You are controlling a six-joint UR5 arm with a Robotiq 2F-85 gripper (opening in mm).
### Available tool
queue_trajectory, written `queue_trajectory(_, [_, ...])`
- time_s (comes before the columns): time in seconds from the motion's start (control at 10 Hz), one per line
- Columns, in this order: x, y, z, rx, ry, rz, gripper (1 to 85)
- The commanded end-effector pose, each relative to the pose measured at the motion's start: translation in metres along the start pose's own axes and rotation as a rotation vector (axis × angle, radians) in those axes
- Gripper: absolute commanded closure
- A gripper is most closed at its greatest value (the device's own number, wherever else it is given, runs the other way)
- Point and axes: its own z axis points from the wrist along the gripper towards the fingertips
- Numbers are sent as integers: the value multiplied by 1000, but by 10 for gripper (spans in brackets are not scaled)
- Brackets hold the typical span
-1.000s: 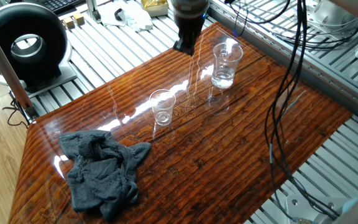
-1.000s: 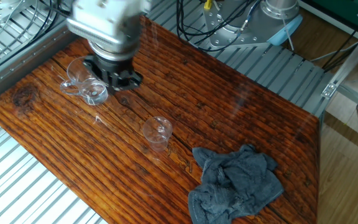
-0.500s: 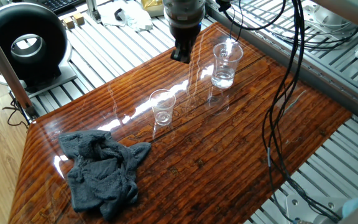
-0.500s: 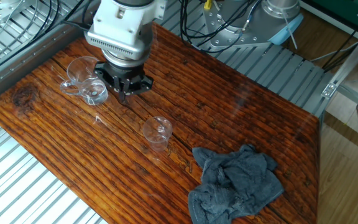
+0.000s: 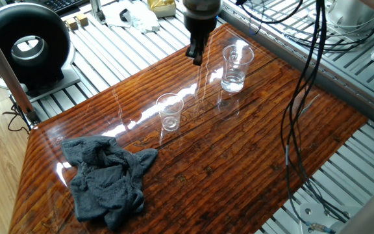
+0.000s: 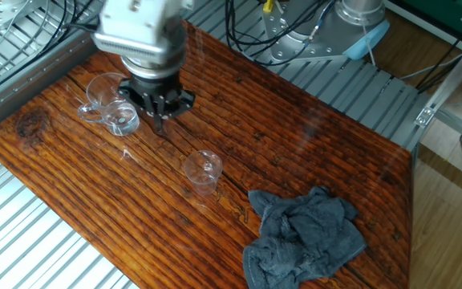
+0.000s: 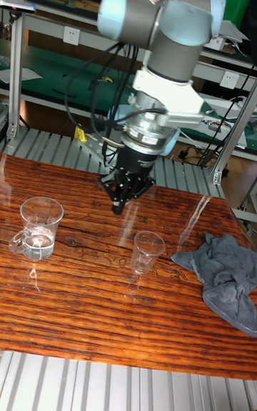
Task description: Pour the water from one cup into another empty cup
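Observation:
The larger clear cup (image 5: 236, 67) (image 6: 109, 103) (image 7: 40, 227) stands upright near the far end of the wooden table (image 5: 239, 162), with a shallow layer of water (image 5: 232, 83) (image 7: 37, 242) in its bottom. The smaller clear cup (image 5: 169, 112) (image 6: 203, 171) (image 7: 148, 250) stands upright near the table's middle and looks empty. My gripper (image 5: 197, 56) (image 6: 161, 120) (image 7: 118, 205) hangs point-down well above the table between the two cups, closer to the larger one. Its fingers are shut together and hold nothing.
A crumpled grey cloth (image 5: 106, 179) (image 6: 305, 237) (image 7: 227, 275) lies at one end of the table. A black round device (image 5: 26, 40) sits off the table on the slatted metal frame. Black cables (image 5: 300, 104) hang over the table's right side.
The gripper has turned about its wrist and shifted slightly beside the larger cup, staying well above the table. Neither cup nor the cloth has moved.

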Motion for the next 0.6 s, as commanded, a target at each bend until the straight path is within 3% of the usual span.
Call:
queue_trajectory(0.0, [5,-12,0,-19,-24,-13,847])
queue_trajectory(0.2, [3,-11,0,-21,-31,8,847])
queue_trajectory(0.4, [5,7,-1,-90,-21,16,847])
queue_trajectory(0.5, [4,11,-1,-106,-21,81,847])
